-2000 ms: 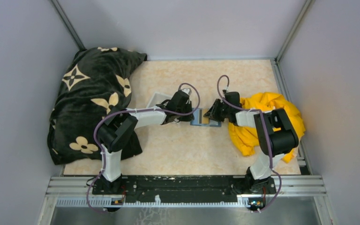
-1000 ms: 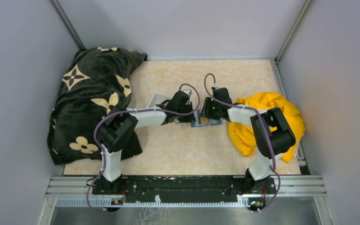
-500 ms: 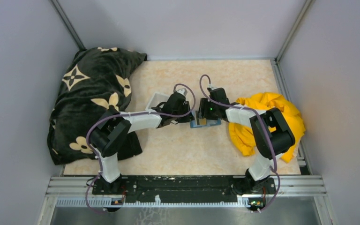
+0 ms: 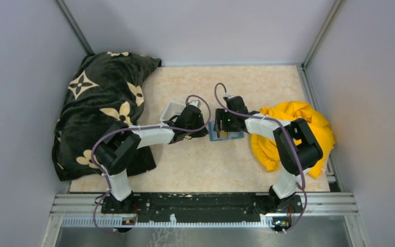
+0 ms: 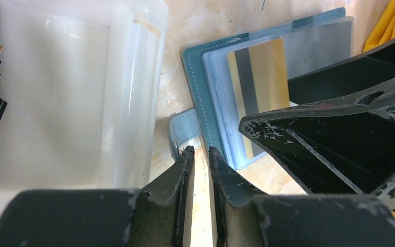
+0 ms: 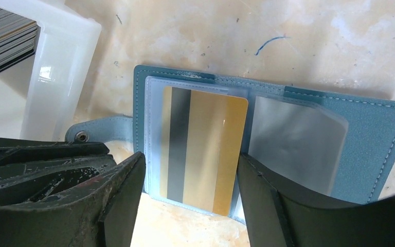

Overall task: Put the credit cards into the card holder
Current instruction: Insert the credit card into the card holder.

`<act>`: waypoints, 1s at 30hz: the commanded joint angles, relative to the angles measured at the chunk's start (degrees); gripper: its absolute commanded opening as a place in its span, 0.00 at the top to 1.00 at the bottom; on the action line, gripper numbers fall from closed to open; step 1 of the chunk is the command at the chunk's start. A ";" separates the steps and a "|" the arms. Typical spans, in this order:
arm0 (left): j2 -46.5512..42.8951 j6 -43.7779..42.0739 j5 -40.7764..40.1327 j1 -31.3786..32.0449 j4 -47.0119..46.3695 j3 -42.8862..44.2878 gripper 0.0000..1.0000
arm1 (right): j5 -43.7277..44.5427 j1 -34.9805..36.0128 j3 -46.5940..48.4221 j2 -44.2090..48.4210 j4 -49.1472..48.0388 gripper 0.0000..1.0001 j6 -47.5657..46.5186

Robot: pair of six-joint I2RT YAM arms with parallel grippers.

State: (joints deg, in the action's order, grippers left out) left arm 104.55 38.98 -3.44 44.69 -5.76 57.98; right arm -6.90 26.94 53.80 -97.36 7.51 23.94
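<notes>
I see the card holder (image 4: 235, 135) open flat mid-table, a gold card (image 6: 205, 149) on a clear page. R gripper (image 6: 190, 157) jaws wide apart, either side of card. L gripper (image 5: 198, 152) at holder's 9 o'clock: nearly together, thin gap, empty.

Right arm shifted only slightly left; right pincer (image 6: 187, 170) was already over the card holder (image 6: 370, 134), jaws now spread wide either side of the gold card (image 6: 205, 144). Left arm pulled back slightly left, elbow now slightly lower toward the black blanket (image 4: 97, 98); left pincer (image 5: 200, 154) still between the card holder and the tray (image 4: 171, 109).
</notes>
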 commanded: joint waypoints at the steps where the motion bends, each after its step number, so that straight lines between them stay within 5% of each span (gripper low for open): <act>1: -1.57 0.67 -0.58 0.65 -0.40 -1.29 0.78 | 3.23 1.82 2.78 -1.27 3.68 0.34 -1.79; 25: 0.30 1.62 -1.15 2.06 -3.61 -4.09 0.86 | 15.70 10.02 11.05 -9.65 12.92 0.30 -3.00; 30: 0.06 2.14 -1.17 2.07 -4.13 -4.44 0.87 | 17.93 10.85 11.95 -10.40 14.25 0.38 -3.14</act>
State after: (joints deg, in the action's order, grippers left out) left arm 104.57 40.51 -3.92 46.52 -7.94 54.30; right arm 10.11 36.60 65.25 -104.81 19.38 20.64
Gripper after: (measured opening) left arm 0.133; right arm 0.666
